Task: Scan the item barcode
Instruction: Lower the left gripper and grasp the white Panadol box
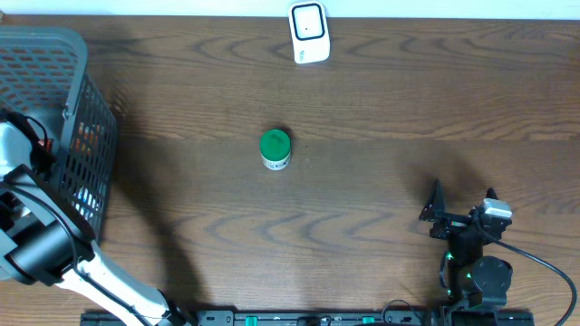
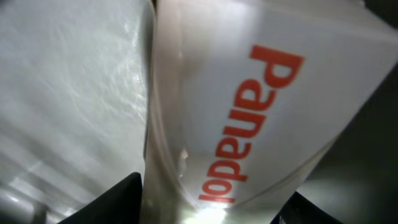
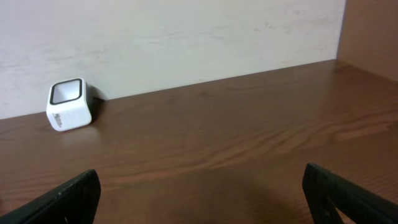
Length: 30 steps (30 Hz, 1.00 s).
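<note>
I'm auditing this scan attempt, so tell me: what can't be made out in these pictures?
- Left gripper: overhead, its fingers are hidden inside the basket. The left wrist view shows only the tips of its fingers at the bottom edge, so any grip on the Panadol box is unclear.
- Barcode: none shows; the box fills the left wrist view, cropped.
- Green-lidded jar: label too small overhead.

We are seeing a dark brown wood-grain desk filling the overhead view. In the right wrist view we are looking at a plain off-white wall meeting its far edge, with a brown wooden side panel standing at the right. Soft shadows are lying across the desk's left side.
</note>
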Motion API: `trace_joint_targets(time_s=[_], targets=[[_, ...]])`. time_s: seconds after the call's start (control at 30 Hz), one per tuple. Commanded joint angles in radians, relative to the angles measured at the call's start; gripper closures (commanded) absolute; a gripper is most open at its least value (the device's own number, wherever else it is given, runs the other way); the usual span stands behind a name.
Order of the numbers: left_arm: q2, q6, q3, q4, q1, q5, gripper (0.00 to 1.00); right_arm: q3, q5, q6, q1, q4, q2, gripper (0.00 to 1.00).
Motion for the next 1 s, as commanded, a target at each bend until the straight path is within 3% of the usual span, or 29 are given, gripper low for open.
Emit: trace_joint_targets(time_s=[0.0,0.2,0.3,0.43,0.9,0.93,0.97], targets=[[0.024,-0.016,0.14,-0.081,0.005,-0.026,0.39,-0.001,0.005,-0.011,-0.003,-0.002,-0.003,0.01],[0.023,-0.016,0.38,-0.239,0.005,-0.025,0.37,-0.001,0.005,-0.011,-0.003,-0.002,-0.003,0.01],[0.018,-0.016,0.391,-0.261,0.005,-0.025,0.11,-0.001,0.005,-0.011,-0.003,-0.002,-0.003,0.01],[0.019,-0.016,0.294,-0.235,0.005,-0.025,0.01,-0.001,0.005,-0.011,-0.003,-0.002,-0.003,0.01],[0.019,-0.051,-0.073,0.042,0.005,-0.022,0.01,-0.001,0.005,-0.011,-0.003,-0.002,-0.003,0.01],[0.019,-0.051,-0.084,0.051,0.005,-0.022,0.06,-0.001,0.005,-0.011,-0.003,-0.002,-0.003,0.01],[0.019,-0.051,-0.091,0.057,0.005,-0.022,0.18,-0.001,0.005,-0.011,-0.003,-0.002,-0.003,0.01]])
